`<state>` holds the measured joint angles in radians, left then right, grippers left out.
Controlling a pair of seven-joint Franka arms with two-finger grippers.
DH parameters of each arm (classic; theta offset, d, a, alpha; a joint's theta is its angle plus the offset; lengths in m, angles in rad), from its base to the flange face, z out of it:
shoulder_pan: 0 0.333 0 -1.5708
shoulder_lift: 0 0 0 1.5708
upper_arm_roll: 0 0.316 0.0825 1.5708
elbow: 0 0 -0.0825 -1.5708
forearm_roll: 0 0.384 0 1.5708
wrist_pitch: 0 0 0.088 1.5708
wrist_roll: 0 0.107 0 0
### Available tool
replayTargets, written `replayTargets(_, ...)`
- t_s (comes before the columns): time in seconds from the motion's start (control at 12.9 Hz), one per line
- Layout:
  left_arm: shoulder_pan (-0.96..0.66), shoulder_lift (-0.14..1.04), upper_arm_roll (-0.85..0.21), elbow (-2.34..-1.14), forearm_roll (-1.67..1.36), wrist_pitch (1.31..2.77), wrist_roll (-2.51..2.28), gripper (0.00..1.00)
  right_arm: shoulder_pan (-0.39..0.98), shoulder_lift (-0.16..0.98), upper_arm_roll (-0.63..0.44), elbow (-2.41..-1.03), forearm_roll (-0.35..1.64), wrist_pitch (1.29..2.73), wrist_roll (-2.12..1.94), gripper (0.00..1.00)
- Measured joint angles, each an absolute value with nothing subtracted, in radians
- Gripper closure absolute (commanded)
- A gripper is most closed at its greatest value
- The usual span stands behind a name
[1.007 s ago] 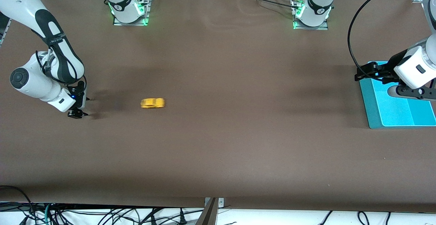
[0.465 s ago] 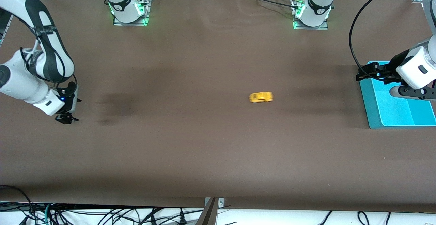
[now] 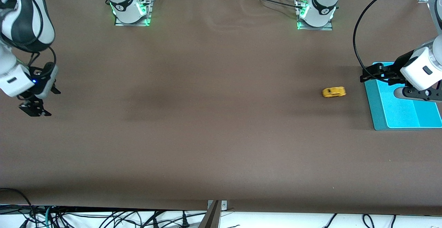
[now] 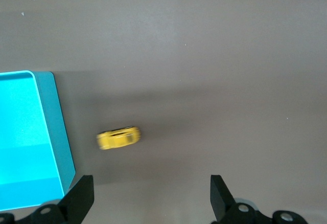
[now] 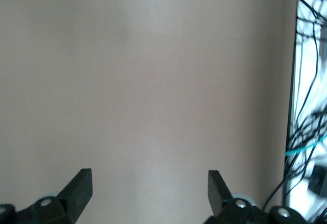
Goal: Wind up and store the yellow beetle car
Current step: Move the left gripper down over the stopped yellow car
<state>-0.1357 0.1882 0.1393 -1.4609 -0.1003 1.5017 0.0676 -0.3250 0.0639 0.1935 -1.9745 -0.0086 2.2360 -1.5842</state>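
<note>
The yellow beetle car [image 3: 334, 92] is on the brown table, close to the edge of the teal tray [image 3: 374, 114] at the left arm's end. It also shows in the left wrist view [image 4: 118, 138], blurred, beside the tray [image 4: 57, 137]. My left gripper [image 3: 370, 73] is open and empty, over the tray's edge nearest the car; its jaws stand wide apart in the left wrist view [image 4: 152, 198]. My right gripper [image 3: 34, 108] is open and empty over the right arm's end of the table, with only bare table between its jaws [image 5: 149, 193].
Both arm bases [image 3: 130, 7] [image 3: 316, 10] stand along the table edge farthest from the front camera. Cables [image 3: 103, 219] hang below the table's near edge and show past the table's edge in the right wrist view [image 5: 309, 132].
The car has rolled across the table from near the right gripper to beside the teal tray. The right arm has drawn back toward its end of the table. The left gripper has barely moved.
</note>
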Motion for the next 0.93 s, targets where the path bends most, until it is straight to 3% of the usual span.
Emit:
replayTargets(0.31, -0.138, 0.194, 0.134, -1.462, -0.100, 1.489, 0.121, 0.00, -0.326, -0.016, 0.193, -1.977, -0.005, 2.183, -1.258, 0.00)
replayTargets(0.93, -0.136, 0.321, 0.101, -1.572, -0.070, 1.492, 0.845, 0.00, -0.326, -0.148, 0.199, -1.976, 0.065, 1.960, -0.519, 0.00)
